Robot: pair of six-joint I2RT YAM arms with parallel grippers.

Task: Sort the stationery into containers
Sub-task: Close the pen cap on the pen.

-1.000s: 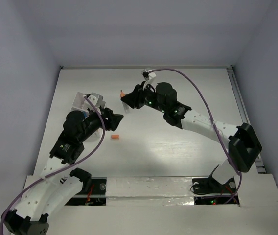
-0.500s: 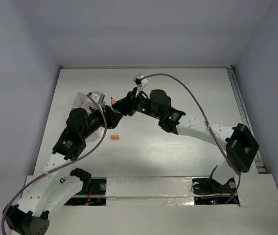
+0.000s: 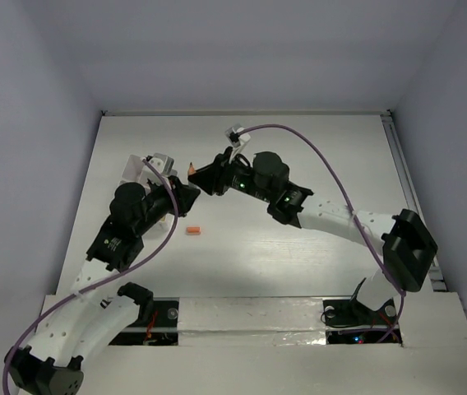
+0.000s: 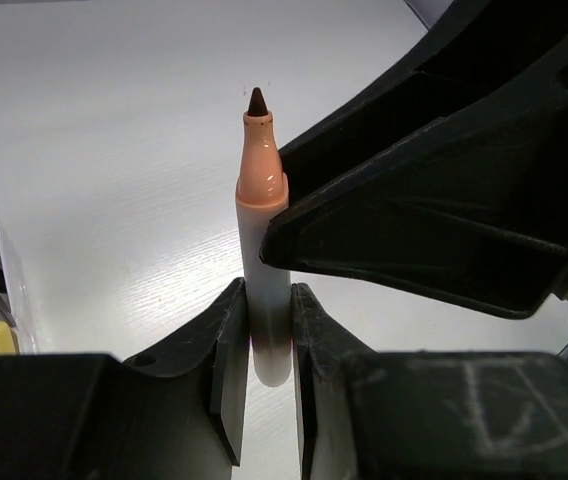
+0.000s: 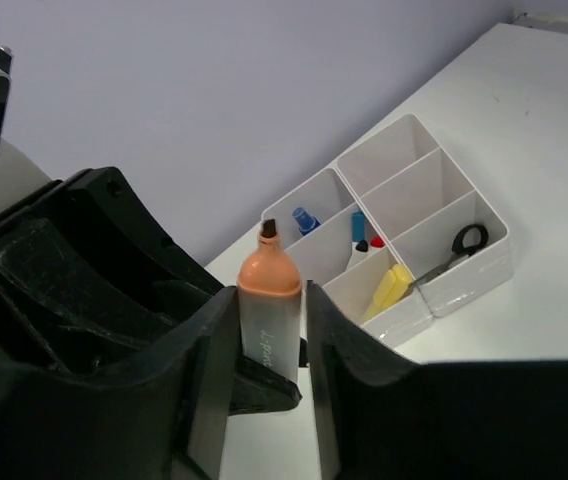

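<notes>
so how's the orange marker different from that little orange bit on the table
The marker is held up off the table, gripped by the left gripper while the right gripper lets go of it; the orange bit lies loose on the table, touched by neither. The marker is far longer, with a white barrel, orange neck and bare dark tip; the orange bit is short and all orange. They share that orange colour.

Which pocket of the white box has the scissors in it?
The end pocket at the white box's right corner in the right wrist view: the scissors lie there, beside the pocket holding the yellow block.
</notes>
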